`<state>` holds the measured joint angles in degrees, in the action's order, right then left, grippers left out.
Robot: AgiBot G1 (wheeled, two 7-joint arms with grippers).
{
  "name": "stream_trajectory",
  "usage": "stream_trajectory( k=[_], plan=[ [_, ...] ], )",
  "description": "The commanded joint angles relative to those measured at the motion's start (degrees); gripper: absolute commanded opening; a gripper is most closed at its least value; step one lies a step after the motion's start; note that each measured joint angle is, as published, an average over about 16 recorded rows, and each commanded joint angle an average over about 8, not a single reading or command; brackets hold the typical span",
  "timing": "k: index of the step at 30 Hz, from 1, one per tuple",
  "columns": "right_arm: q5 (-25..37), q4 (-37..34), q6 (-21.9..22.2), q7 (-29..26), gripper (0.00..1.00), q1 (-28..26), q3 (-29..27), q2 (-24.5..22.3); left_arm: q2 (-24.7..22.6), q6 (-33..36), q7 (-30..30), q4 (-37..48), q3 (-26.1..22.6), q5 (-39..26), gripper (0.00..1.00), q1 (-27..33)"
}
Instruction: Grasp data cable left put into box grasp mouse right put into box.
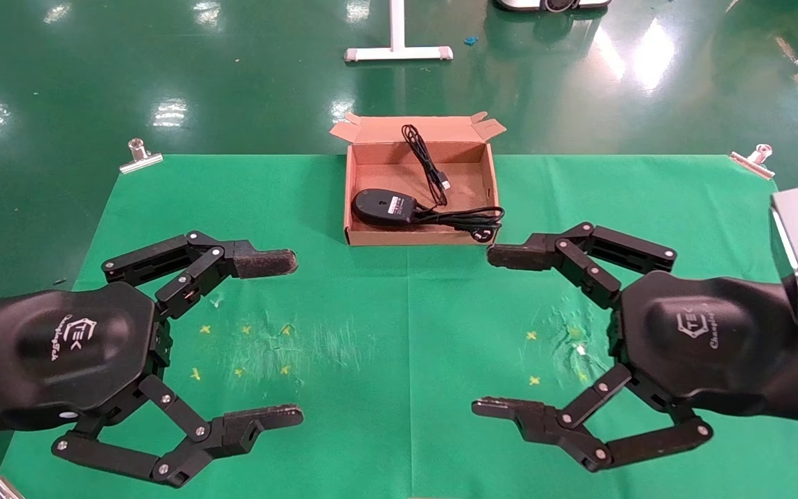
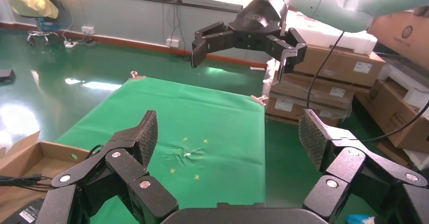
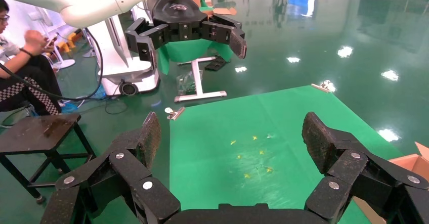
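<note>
Head view: the mouse [image 1: 380, 206] lies in the box [image 1: 352, 186], label up, its thin cord looped beside it; the data cable [image 1: 472, 220] seems coiled at the near right corner. Left gripper [image 1: 281, 339] and right gripper [image 1: 492, 331] hover released over the tabletop [image 1: 399, 298].

Wrist views: both jaws spread, empty. The mouse is light and rigid, best pinched across its sides; the cable is floppy, best taken at a bunched loop.

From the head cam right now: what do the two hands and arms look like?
Both match. The left hand and right hand are matte black, with a rounded palm housing carrying a white hexagon logo and lettering, and two linkage fingers joined by silver pivot pins and tipped with dark textured pads. The wrist views show whitish arm shells with a black cable hanging.
</note>
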<state>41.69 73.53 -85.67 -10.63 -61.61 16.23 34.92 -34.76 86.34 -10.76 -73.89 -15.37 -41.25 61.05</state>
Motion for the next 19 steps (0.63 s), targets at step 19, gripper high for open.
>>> stream_trajectory(
  k=[19],
  plan=[
    [0.02, -0.03, 0.05, 0.0, 1.0, -0.02, 0.01, 0.02, -0.17, -0.46, -0.01, 0.23, -0.44, -0.37, 1.0, 0.34]
  ],
)
